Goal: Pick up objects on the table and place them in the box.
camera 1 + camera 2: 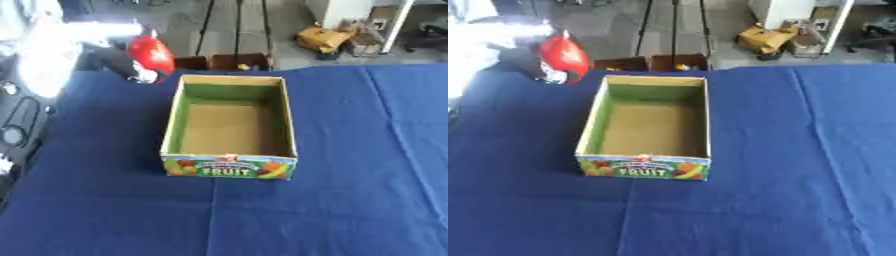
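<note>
Right, I see the open cardboard box with green inner walls and a fruit-printed front (229,122) sitting empty on the blue tablecloth (350,200). My left hand (122,62) hangs beyond the box's far-left corner, blurred; its fingers are closed around what it holds. A glossy red rounded object (151,54) is in that hand, near the cloth's far edge. Bare cloth surrounds the box's other sides.

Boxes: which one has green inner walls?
The FRUIT box on the blue tablecloth; the two brown boxes beyond the far edge lack green.
</note>
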`<state>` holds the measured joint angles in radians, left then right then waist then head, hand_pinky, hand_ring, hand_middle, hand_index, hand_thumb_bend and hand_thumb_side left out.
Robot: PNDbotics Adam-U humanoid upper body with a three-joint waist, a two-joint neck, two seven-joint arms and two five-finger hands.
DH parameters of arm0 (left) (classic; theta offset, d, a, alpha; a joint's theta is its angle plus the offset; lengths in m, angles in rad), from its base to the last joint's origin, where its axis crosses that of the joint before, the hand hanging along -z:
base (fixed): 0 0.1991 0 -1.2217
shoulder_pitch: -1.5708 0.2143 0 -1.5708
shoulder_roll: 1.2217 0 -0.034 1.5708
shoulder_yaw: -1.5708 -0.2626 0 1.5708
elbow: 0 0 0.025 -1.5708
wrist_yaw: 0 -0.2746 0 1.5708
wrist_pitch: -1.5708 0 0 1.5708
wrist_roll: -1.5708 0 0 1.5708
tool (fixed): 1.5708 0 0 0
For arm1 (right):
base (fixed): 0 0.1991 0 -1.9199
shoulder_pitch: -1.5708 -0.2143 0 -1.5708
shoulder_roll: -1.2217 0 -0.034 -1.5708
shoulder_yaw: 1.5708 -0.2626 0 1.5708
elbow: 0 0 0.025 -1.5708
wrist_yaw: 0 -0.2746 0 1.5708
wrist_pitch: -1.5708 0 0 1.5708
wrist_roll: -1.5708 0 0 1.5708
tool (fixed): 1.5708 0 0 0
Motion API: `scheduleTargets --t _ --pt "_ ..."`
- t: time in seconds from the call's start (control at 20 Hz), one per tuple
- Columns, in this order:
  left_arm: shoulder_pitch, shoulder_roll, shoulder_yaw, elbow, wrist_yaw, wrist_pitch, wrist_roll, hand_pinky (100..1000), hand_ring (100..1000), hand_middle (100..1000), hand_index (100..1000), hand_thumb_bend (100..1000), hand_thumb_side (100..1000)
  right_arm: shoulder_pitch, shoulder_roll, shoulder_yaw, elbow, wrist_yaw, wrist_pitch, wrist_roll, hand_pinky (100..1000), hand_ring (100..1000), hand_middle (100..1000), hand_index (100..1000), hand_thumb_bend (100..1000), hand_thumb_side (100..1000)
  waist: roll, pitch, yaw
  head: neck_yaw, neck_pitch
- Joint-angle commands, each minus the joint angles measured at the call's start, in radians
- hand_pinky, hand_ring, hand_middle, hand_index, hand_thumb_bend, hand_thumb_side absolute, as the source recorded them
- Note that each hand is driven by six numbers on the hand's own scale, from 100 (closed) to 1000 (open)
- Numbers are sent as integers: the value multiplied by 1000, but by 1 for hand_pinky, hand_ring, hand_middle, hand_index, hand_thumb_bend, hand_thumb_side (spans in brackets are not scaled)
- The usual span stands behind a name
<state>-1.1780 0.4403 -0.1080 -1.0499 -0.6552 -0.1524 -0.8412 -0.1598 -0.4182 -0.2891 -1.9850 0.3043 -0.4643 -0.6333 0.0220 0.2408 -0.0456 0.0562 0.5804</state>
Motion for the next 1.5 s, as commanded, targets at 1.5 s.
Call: scheduleTargets --t 1.5 --pt "-4 -222 -3 164 -258 -22 97 155 487 556 703 100 380 -37 -5 6 -15 -36 -1 27 727 762 583 757 100 963 9 4 -52 25 -32"
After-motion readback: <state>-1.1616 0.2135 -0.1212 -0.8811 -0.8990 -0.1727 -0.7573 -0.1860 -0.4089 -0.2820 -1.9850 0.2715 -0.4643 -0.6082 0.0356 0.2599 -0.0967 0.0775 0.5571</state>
